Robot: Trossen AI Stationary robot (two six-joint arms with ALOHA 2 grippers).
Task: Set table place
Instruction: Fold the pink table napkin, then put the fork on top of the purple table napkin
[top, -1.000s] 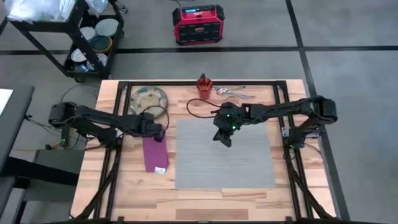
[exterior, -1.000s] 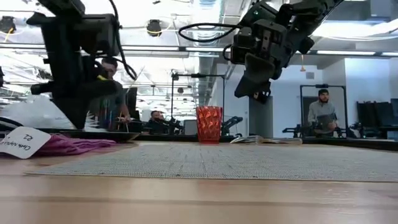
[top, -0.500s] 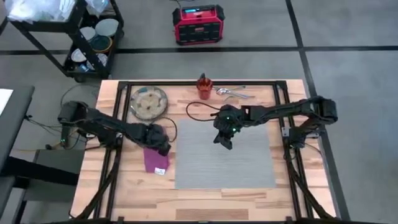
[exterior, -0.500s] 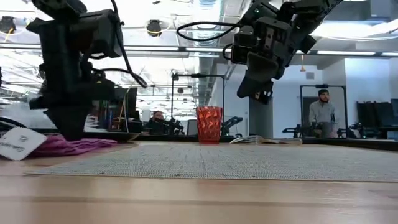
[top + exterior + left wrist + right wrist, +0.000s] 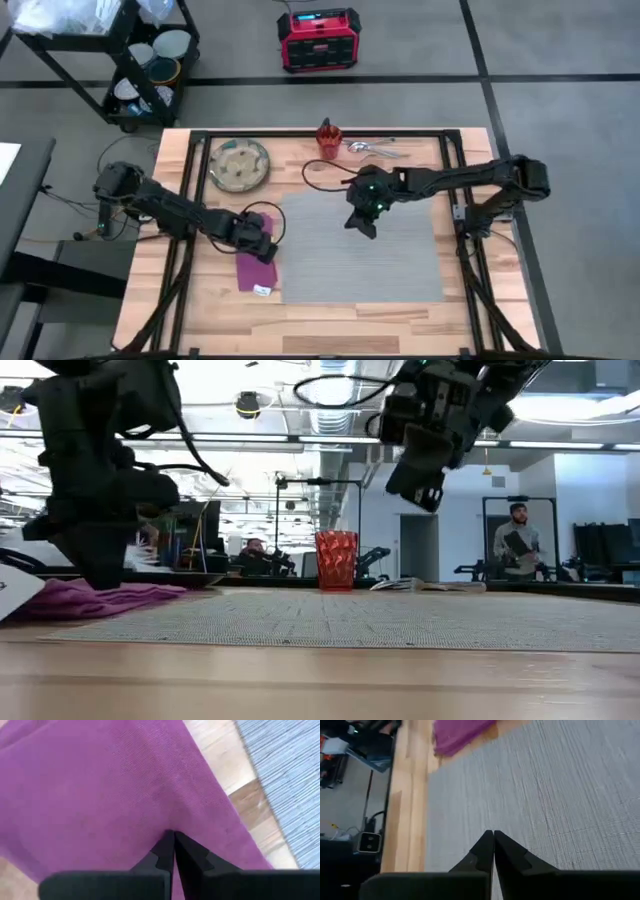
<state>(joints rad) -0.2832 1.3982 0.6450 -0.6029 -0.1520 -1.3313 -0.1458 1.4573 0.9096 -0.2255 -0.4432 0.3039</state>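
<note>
Napkin (image 5: 100,795) (magenta) beside mat (image 5: 400,260)

a grey woven mat (image 5: 362,247) is seen on light butcher-block wood (image 5: 190,310); beside the mat, a magenta napkin (image 5: 252,270); beyond it, an orange-red cup (image 5: 328,139) and a speckled grey-green plate (image 5: 240,163).

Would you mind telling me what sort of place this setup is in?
Probably a robotics lab or workshop: exposed ceiling ducts, a wheeled shelf cart of dishes, and a red equipment case on the floor.
</note>
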